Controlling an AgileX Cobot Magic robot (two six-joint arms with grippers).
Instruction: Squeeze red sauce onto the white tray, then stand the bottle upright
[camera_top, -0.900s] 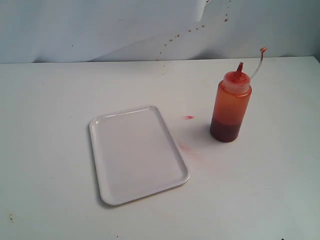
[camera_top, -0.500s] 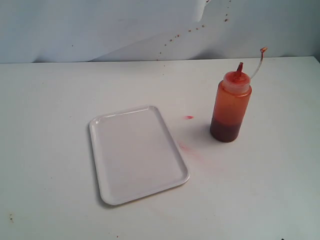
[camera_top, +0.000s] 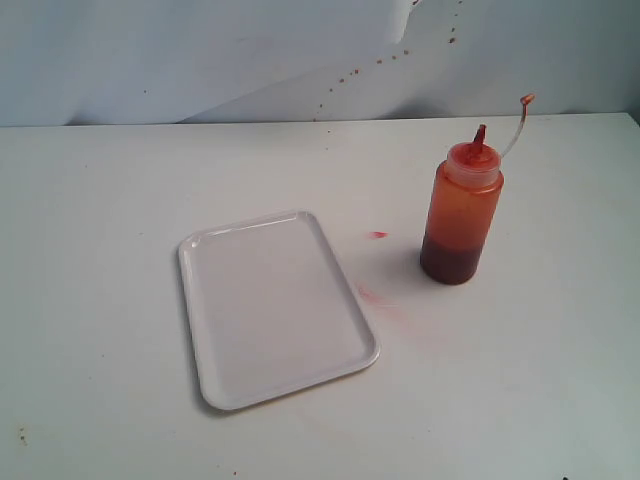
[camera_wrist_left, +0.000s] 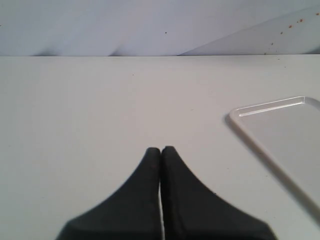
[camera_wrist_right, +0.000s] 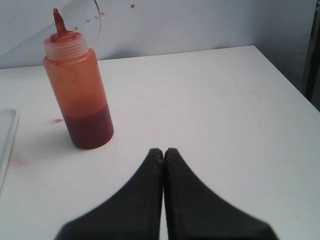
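The bottle (camera_top: 461, 212) stands upright on the table at the right, translucent orange-red with darker red at its base, a pointed nozzle and a cap on a thin tether. It also shows in the right wrist view, bottle (camera_wrist_right: 79, 90). The white tray (camera_top: 272, 305) lies flat left of it and looks bare; no red sauce blob shows on it. One corner of the tray (camera_wrist_left: 280, 130) is in the left wrist view. My left gripper (camera_wrist_left: 161, 149) is shut, holding nothing, off the tray's corner. My right gripper (camera_wrist_right: 163, 151) is shut and empty, apart from the bottle. Neither gripper appears in the exterior view.
Faint pinkish-red smears (camera_top: 376, 296) and a small red spot (camera_top: 377, 235) mark the table between tray and bottle. Small orange spots (camera_top: 380, 62) dot the pale backdrop. The table's edge (camera_wrist_right: 285, 80) drops off at the far right of the right wrist view.
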